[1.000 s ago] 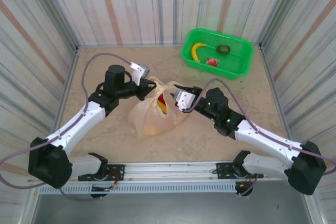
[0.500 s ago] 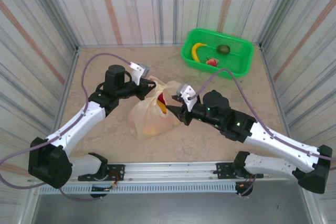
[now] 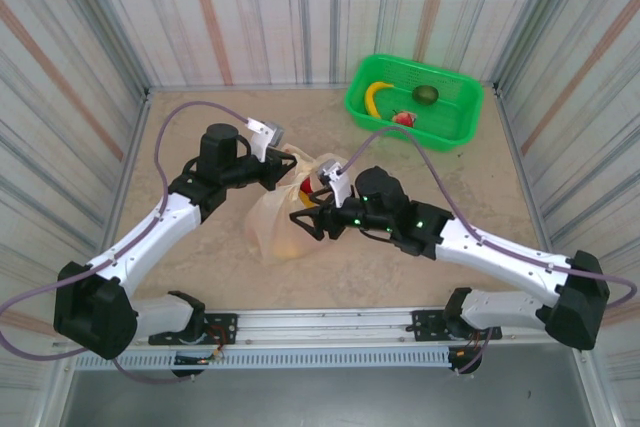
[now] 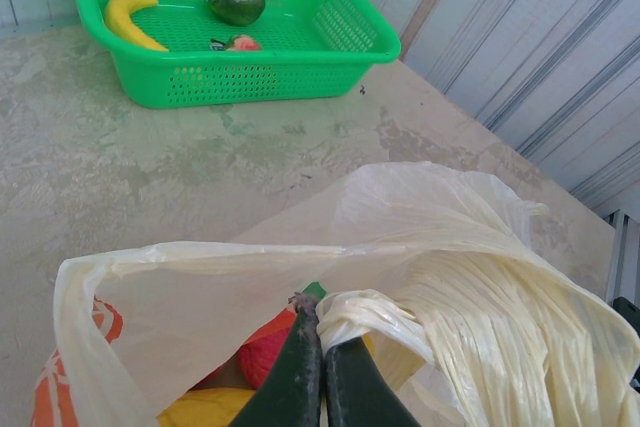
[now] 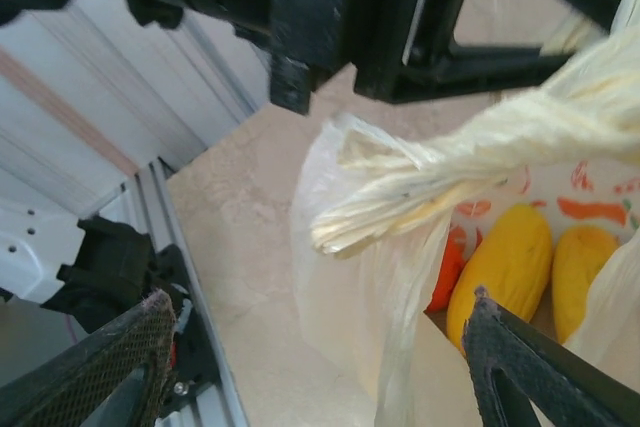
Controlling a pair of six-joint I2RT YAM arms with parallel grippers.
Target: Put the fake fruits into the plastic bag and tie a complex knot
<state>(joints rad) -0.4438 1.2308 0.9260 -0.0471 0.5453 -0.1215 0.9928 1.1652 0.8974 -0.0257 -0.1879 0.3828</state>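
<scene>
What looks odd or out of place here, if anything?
Nothing is spilled or damaged. One thing stands out: the left gripper pinches the handle of the bag shut, yet a banana, an avocado and a red fruit lie in the basket, outside the bag.

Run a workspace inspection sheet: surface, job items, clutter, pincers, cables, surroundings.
Surface: beige mottled table, no spills seen.
Job's things: plastic bag mid-table, mouth open, no knot; mangoes inside; banana, avocado and red fruit in the green basket.
Clutter: nothing seen.
Pincers: left pincer shut on a bag handle; right pincer open at the bag's side.
Cables: left cable loops above its arm; right cable arches near the basket.
Surroundings: corrugated striped walls; metal rail at near edge.
</scene>
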